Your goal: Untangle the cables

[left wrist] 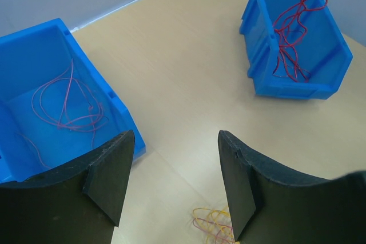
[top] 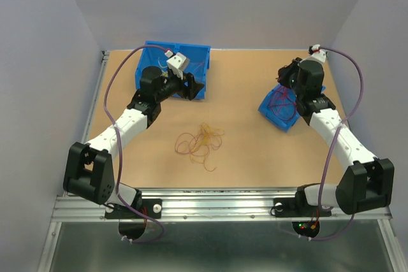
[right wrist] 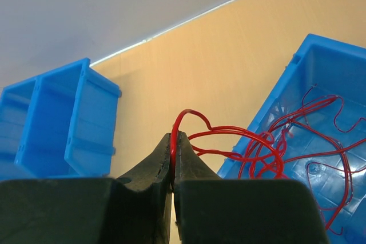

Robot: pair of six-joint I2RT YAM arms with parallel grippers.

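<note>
Right gripper (right wrist: pixel 173 138) clamps a red cable (right wrist: pixel 187 111) trailing into a blue bin (right wrist: pixel 329 61) — left gripper (left wrist: pixel 174 144) apart, empty.

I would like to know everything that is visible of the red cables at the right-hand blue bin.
The red cables are very thin, glossy, flexible wires, looped and tangled together. Most of the bundle lies inside the blue bin, on its floor. Several strands rise over the bin's rim to the right claw, which is shut on one loop. A small arc of that loop stands up above the fingertips. The cable ends cannot be made out.
</note>
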